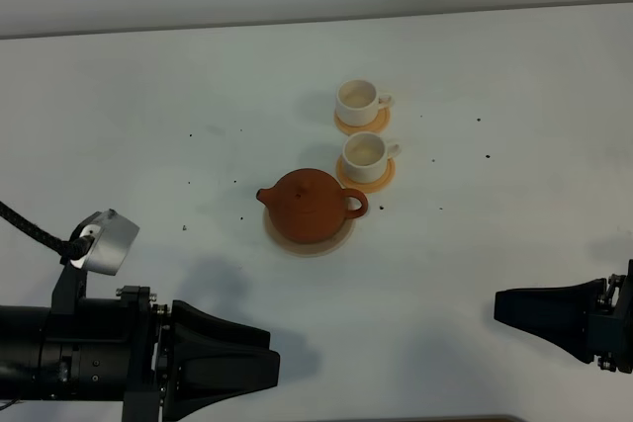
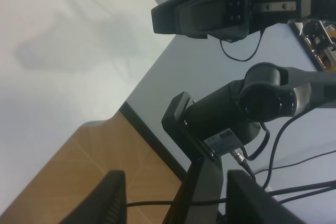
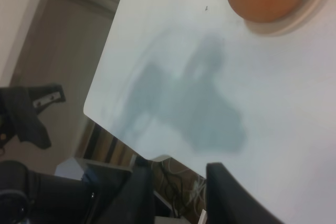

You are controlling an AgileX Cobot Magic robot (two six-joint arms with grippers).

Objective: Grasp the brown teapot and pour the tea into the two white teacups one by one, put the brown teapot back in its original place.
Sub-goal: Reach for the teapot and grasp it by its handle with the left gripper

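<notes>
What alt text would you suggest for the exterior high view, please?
A brown teapot sits on a tan saucer on a table, two white teacups on orange coasters beyond it. The left end effector and right end effector sit open at the near edge.

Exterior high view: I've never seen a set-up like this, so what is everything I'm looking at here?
Table: one, white, fills the view, with dark specks scattered on it.
Brown teapot: one, reddish-brown, mid-table, on the saucer.
Saucer: one, pale tan, under the teapot.
Teacups: two, white, to the right beyond the teapot: far teacup, near teacup.
Coasters: two, orange, one under each cup: far coaster, near coaster.
Left gripper: one, black, near left edge, open, empty.
Right gripper: one, black, near right edge, open, empty.
</notes>
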